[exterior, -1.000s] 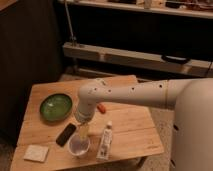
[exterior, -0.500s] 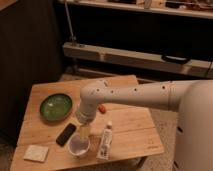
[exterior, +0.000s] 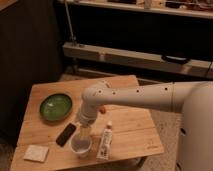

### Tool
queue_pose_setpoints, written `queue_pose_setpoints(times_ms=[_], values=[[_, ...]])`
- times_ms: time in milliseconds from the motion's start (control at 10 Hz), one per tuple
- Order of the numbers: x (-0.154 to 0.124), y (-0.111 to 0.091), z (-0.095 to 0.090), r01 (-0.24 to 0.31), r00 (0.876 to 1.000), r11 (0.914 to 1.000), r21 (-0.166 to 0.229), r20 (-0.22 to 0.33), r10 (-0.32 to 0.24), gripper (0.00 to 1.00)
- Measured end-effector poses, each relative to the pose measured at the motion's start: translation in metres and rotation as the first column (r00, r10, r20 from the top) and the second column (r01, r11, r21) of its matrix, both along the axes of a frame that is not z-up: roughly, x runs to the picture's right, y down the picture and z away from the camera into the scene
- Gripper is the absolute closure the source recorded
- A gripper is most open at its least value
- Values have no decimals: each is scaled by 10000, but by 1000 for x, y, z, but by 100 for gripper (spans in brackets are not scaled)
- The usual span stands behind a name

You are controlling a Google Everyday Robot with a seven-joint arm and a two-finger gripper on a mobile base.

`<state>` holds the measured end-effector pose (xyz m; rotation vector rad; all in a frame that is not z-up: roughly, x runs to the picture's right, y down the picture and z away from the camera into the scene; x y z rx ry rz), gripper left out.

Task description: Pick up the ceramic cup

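Note:
The ceramic cup [exterior: 81, 145] is a small pale greyish-white cup standing near the front edge of the wooden table [exterior: 130, 125]. My white arm reaches in from the right and bends down over it. My gripper [exterior: 83, 131] hangs just above the cup's rim, partly overlapping it in view. The green bowl [exterior: 55, 106] sits to the back left of the cup. The clear bottle with a white cap [exterior: 105, 140] lies just right of the cup.
A dark flat rectangular object [exterior: 65, 134] lies just left of the cup. A pale square pad [exterior: 36, 152] lies at the table's front left corner. A small orange thing [exterior: 102, 110] shows under the arm. Dark shelving stands behind the table.
The gripper has lowered slightly and moved closer to the cup. The cup has shifted slightly right; the bowl and bottle have not moved.

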<state>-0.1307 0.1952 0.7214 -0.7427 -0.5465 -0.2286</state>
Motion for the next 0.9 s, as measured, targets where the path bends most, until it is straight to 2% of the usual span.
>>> queue_pose_setpoints(times_ms=[200, 400, 600, 900], values=[[3, 3, 1, -33, 10000, 10000, 6, 4, 33, 69], [2, 7, 4, -11, 10000, 10000, 7, -31, 11, 87], [6, 4, 1, -3, 10000, 10000, -14, -20, 3, 91], [8, -16, -22, -5, 10000, 10000, -49, 41, 6, 91]])
